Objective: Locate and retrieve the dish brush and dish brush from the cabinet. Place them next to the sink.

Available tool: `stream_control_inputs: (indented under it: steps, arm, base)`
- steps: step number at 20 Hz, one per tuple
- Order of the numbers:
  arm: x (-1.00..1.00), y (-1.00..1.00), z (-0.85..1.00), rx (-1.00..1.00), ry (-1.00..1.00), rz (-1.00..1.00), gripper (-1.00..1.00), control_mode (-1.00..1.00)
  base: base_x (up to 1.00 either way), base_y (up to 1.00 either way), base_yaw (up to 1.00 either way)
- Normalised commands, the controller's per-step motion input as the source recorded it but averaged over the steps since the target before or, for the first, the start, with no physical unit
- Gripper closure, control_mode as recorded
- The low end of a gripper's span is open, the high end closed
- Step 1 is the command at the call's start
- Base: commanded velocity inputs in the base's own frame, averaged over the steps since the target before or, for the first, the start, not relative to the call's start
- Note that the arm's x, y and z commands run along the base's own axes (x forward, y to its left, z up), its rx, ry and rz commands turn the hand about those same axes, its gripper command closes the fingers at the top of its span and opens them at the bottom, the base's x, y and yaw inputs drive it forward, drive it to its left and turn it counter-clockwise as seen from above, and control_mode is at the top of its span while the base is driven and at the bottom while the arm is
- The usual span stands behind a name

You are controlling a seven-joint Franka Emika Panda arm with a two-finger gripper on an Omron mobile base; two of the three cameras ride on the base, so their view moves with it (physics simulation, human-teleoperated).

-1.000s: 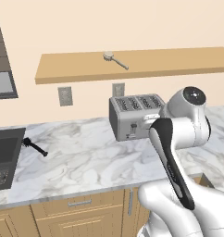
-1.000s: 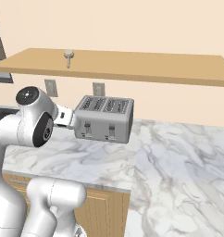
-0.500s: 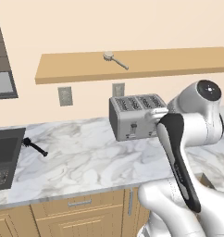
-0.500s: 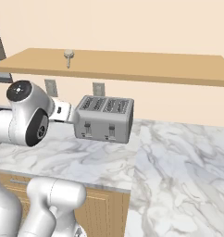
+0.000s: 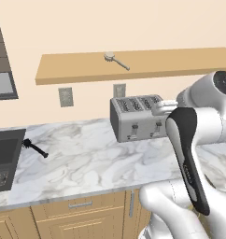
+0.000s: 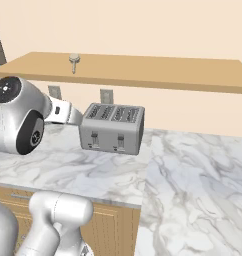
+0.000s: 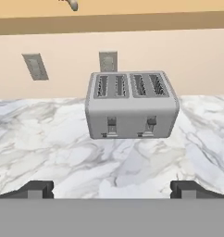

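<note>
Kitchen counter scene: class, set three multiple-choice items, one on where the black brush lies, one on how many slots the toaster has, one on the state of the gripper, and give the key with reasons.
1. Where is the black dish brush?
A. On the marble counter beside the sink
B. On the wooden shelf
C. Inside the toaster

2. How many slots does the toaster have?
A. Two
B. Four
C. Six

3. What is the gripper doing?
A. Shut on a brush
B. Shut on nothing
C. Open, holding nothing

Key: 1 A, it lies on the marble at the basin's edge; 2 B, the hand view shows four slots on top; 3 C, the fingertips stand wide apart with nothing between them.
</note>
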Motion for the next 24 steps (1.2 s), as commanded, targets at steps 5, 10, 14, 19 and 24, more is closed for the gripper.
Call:
stream_control_inputs:
  steps: [5,10,14,19,24]
  arm:
    - [-0.08,0.00,0.44,-0.02,-0.05,0.02,-1.00,-1.00]
    - [0.00,0.00,0.38,-0.02,-0.09,0.06,-1.00,-1.00]
    - [0.00,0.00,0.30,-0.02,-0.10,0.10,-1.00,-1.00]
    - [0.06,0.00,0.20,-0.06,-0.09,0.07,-1.00,-1.00]
    - [0.00,0.00,0.00,0.00,-0.01,0.00,-1.00,-1.00]
  base:
    - [0.00,0.00,0.00]
    - [0.00,0.00,0.00]
    - [0.00,0.00,0.00]
    - [0.00,0.00,0.00]
    - [0.00,0.00,0.00]
